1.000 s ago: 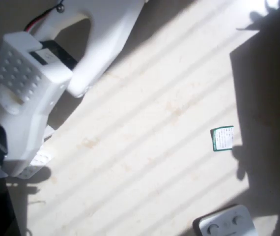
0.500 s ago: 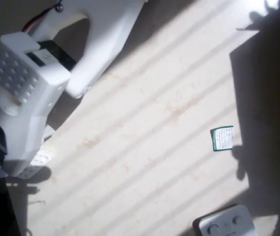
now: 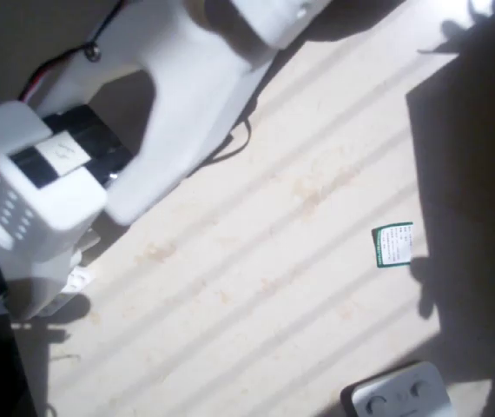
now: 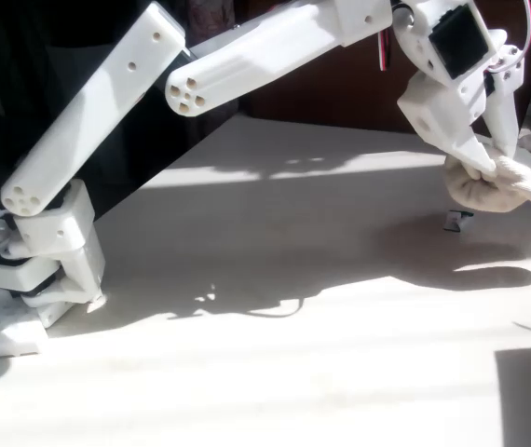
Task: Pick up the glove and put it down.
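Observation:
In the fixed view the cream glove (image 4: 491,189) hangs bunched at the far right, lifted off the table, with its shadow on the surface below. My white gripper (image 4: 491,170) points down from above and is shut on the glove's top; a fold of fabric trails off to the right. In the overhead view my white arm (image 3: 169,95) fills the upper left and hides what is beneath it.
A small green-and-white card (image 3: 392,244) lies on the pale table (image 3: 256,287) at the right, and a grey device with round buttons (image 3: 399,393) sits at the bottom edge. A dark shadow covers the right side. The arm's base (image 4: 33,270) stands at the left.
In the overhead view the arm has grown larger and shifted down and slightly left, so it has risen toward the camera. The card and the grey device have not moved.

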